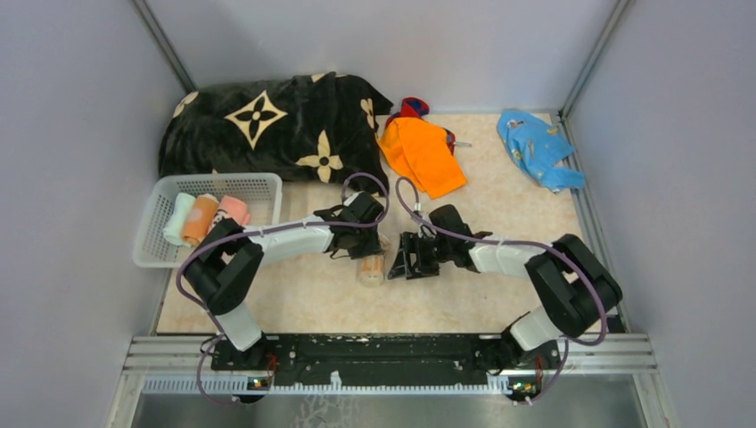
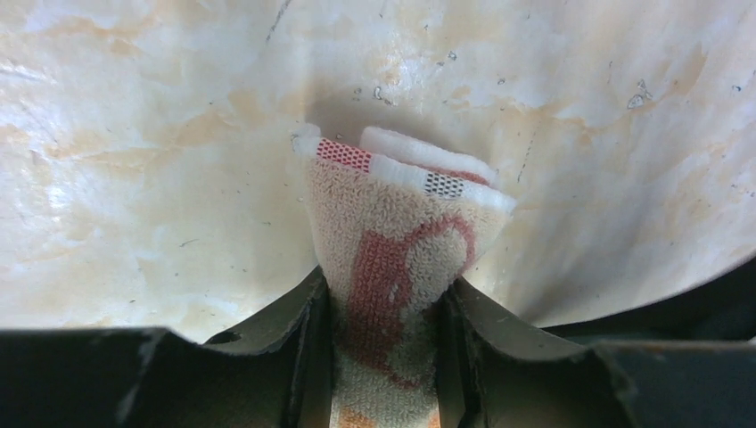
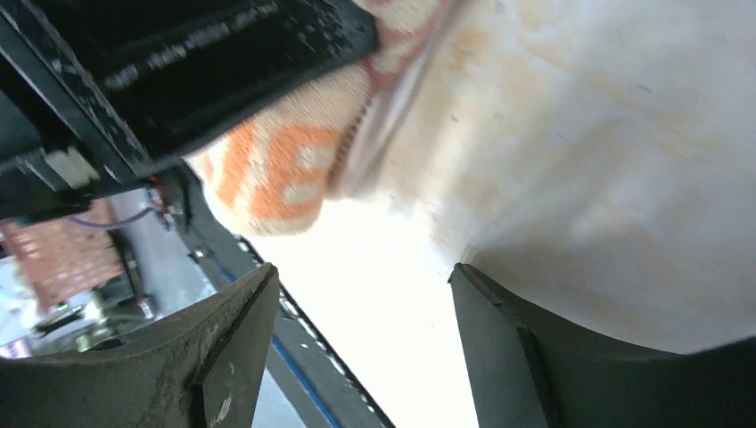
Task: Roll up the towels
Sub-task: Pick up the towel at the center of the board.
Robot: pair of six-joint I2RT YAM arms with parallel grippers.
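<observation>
Beige terry towel roll w/ red print is pinched btwn fingers of our left gripper; our right gripper hangs just beside it, fingers spread wide.

near the middle of the worktop a beige roll lay under the left gripper, the right gripper just beside it. three rolls lay in the white basket at the left edge; an orange towel lay by the far edge.
</observation>
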